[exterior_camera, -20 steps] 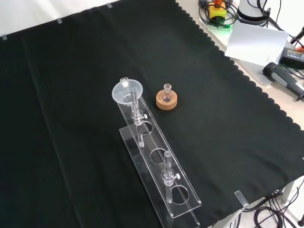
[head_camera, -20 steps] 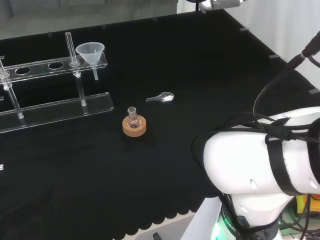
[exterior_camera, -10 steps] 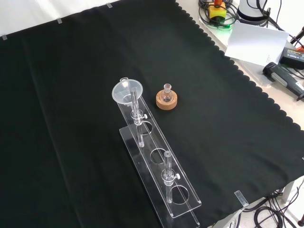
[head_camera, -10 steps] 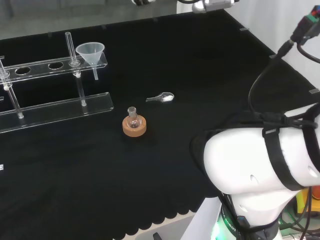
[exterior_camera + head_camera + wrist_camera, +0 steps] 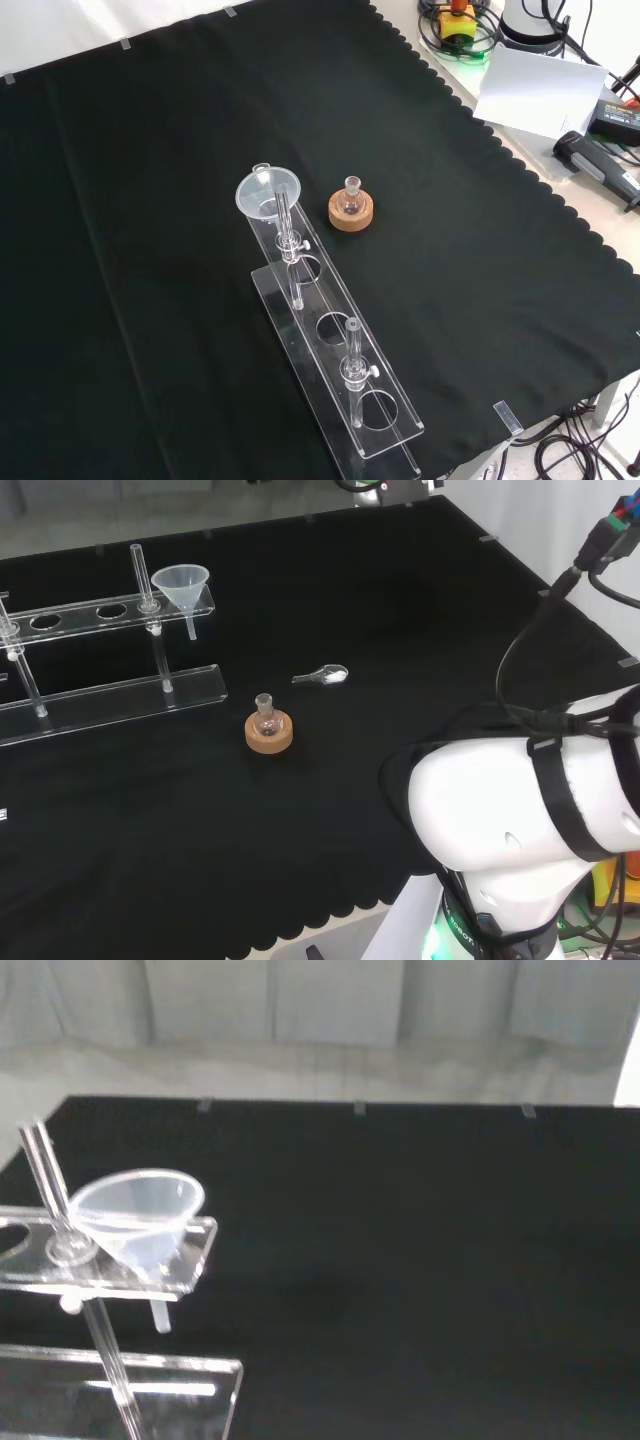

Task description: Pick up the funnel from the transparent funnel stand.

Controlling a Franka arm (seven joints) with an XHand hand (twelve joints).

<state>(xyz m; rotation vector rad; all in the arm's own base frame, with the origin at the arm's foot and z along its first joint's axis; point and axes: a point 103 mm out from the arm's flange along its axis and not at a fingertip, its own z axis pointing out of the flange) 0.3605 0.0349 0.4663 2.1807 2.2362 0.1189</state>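
A black cloth (image 5: 420, 610) covers the bench, and the arm's big white link (image 5: 520, 810) fills the right of the head view. The clear stand (image 5: 335, 375) lies long across the cloth, its upper shelf pierced with holes and carried on thin posts. The funnel (image 5: 182, 588) sits upright in the end hole, its spout hanging below the shelf. Near it a small flask (image 5: 351, 192) rests on a cork ring (image 5: 351, 213); a little spoon (image 5: 322, 675) lies just beyond. Nothing blocks the funnel. No readable writing. I cannot tell how the fingers stand.
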